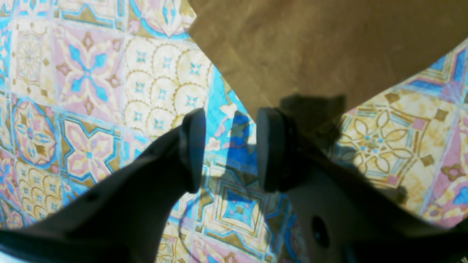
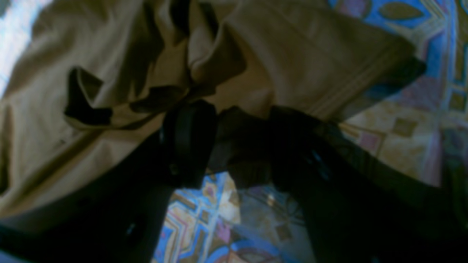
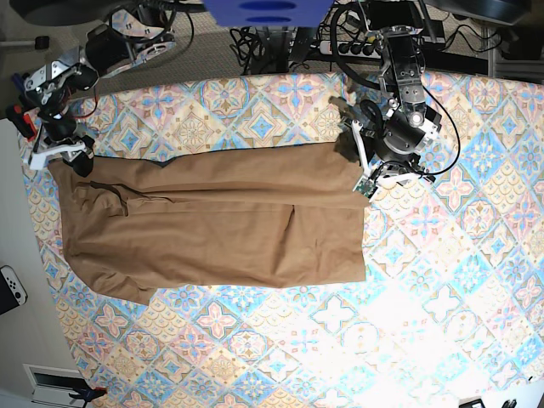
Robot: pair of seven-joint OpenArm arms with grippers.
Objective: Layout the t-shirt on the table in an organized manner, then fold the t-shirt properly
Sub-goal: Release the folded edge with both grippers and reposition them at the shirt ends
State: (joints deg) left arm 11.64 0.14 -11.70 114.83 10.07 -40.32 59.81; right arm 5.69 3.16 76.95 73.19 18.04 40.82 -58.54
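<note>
The tan-brown t-shirt point(image 3: 212, 229) lies spread lengthwise across the table point(image 3: 442, 280), mostly flat, with a crease near its left end. In the base view my left gripper point(image 3: 361, 166) hovers at the shirt's far right corner. Up close, the left gripper point(image 1: 232, 146) is open with only patterned table between its fingers, and the shirt's corner point(image 1: 310, 47) lies just ahead of them. My right gripper point(image 3: 70, 160) sits at the shirt's upper left corner. In its wrist view the right gripper point(image 2: 239, 144) is part open above a shadowed fold of bunched t-shirt point(image 2: 55, 153).
Cables and a power strip point(image 3: 357, 42) run behind the table's far edge, beside a blue base point(image 3: 263, 13). A white controller point(image 3: 10, 289) lies off the table's left edge. The table's patterned cover extends right of and in front of the shirt.
</note>
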